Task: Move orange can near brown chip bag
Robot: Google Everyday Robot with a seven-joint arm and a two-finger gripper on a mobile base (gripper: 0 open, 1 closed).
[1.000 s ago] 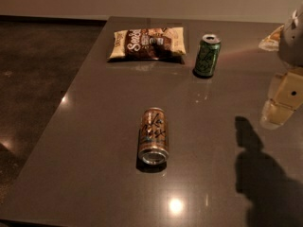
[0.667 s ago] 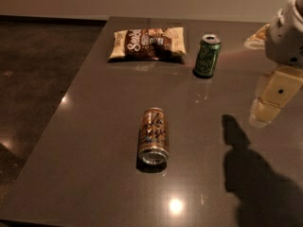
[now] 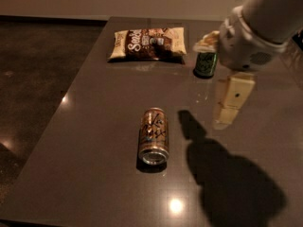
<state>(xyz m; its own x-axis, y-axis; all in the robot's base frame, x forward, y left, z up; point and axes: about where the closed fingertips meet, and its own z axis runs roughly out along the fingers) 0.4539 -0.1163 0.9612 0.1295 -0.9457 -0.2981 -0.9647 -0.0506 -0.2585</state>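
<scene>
**Tabletop stock: 2 cans, 1 bag, 1 gripper**

- Item 1: orange can (image 3: pixel 153 135). Lies on its side near the middle of the table (image 3: pixel 90 126), silver top end toward the camera. Contents not visible. Nothing touches it.
- Item 2: brown chip bag (image 3: pixel 147 43). Lies flat at the far edge, script side up, well apart from the orange can.
- Item 3: green can (image 3: pixel 205 64). Stands upright just right of the bag, its top hidden behind the arm. Contents not visible.
- Item 4: gripper (image 3: pixel 230 102). Cream-coloured, hangs above the table to the right of the orange can and in front of the green can. It carries nothing; it is open.
- Item 5: arm's shadow (image 3: pixel 232 188). Falls on the near right of the table.
</scene>
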